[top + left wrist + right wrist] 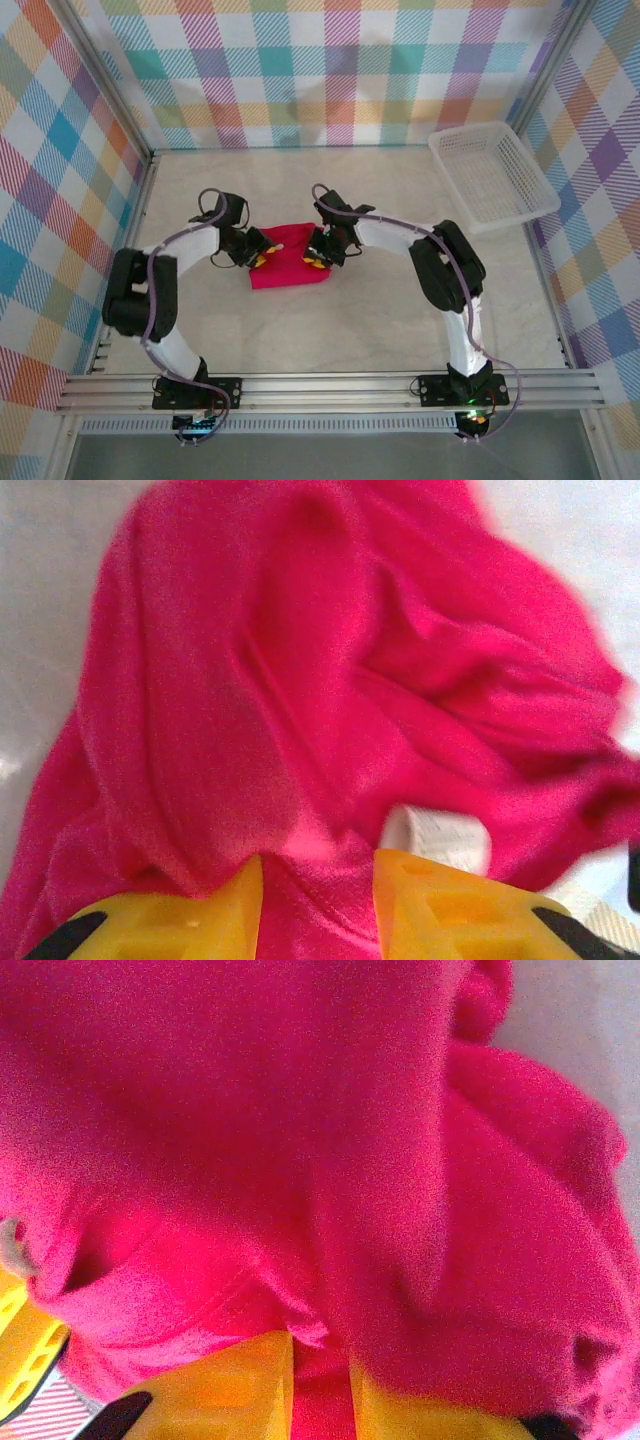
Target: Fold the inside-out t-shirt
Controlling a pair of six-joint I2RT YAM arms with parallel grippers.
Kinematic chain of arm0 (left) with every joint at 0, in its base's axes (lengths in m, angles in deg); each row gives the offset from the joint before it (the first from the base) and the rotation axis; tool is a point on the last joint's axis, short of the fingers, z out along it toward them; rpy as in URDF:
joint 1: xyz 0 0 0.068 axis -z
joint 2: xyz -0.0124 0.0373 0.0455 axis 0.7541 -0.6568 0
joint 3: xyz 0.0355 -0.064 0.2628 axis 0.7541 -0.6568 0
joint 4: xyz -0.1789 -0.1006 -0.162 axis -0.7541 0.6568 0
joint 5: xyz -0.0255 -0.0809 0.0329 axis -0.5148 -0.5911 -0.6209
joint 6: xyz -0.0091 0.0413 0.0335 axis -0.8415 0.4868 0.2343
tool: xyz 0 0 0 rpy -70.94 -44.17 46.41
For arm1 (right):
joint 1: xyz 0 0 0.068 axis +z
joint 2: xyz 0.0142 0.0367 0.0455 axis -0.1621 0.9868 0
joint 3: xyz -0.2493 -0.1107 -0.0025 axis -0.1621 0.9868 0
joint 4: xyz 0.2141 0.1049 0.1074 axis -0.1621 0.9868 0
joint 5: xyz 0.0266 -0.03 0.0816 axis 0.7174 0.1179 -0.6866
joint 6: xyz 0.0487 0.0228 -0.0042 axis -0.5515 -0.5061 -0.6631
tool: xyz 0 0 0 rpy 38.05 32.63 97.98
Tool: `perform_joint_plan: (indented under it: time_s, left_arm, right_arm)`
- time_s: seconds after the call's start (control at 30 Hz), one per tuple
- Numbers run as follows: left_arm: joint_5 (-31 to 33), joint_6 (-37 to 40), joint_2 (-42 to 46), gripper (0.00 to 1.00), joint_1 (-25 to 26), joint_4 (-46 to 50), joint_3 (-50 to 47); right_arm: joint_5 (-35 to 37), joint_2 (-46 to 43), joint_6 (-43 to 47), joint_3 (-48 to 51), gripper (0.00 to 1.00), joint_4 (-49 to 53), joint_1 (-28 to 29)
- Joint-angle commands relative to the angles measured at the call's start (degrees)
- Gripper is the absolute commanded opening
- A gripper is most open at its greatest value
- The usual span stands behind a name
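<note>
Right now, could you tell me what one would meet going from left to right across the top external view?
Left arm's elbow → left gripper → t-shirt → right gripper → white basket.

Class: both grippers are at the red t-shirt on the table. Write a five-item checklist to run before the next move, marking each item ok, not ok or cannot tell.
1. Cloth of the t-shirt lies between the left gripper's fingers: ok.
2. Cloth lies between the right gripper's fingers: ok.
3. Both grips are firm: cannot tell.
4. The white tag is free of the left gripper: cannot tell; it sits right at one finger.
5. The basket stands well apart from the t-shirt: ok.
</note>
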Motion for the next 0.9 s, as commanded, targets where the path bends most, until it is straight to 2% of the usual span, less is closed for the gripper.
perform_joint_plan:
  time_s: [0.0,0.17,0.27,0.4,0.53,0.67,0.77,0.87]
  left_arm:
    - [0.29,0.91,-7.46,0.34,-0.13,-0.80,4.79]
    - [3.63,5.10,-21.21,0.32,-1.11,5.48,18.46]
    - [4.31,5.24,-29.39,0.32,-1.11,6.93,29.12]
    - [5.60,6.01,-42.08,0.31,-1.60,13.23,50.72]
    - [6.78,5.29,-52.16,0.30,-2.41,17.82,71.70]
    - [6.72,4.29,-54.78,0.30,-3.48,15.63,78.05]
    - [6.40,5.31,-53.64,0.29,-3.77,14.97,78.52]
    - [8.22,8.82,-50.43,0.36,-4.18,16.86,78.44]
  right_arm:
    - [2.91,2.38,-2.50,-1.60,0.24,1.13,-0.51]
    - [7.47,9.80,-3.63,-4.70,0.24,0.06,-3.52]
    - [8.98,14.87,-2.41,-11.41,0.25,-0.65,-6.42]
    - [9.58,23.92,1.30,-25.92,0.32,-1.09,-10.53]
    - [6.97,35.63,2.70,-46.86,0.35,3.71,-14.54]
    - [3.03,44.20,2.53,-62.69,0.37,7.05,-16.41]
    - [1.50,44.00,2.58,-64.00,0.40,6.00,-17.00]
    - [1.47,40.85,5.08,-63.70,0.40,8.21,-18.04]
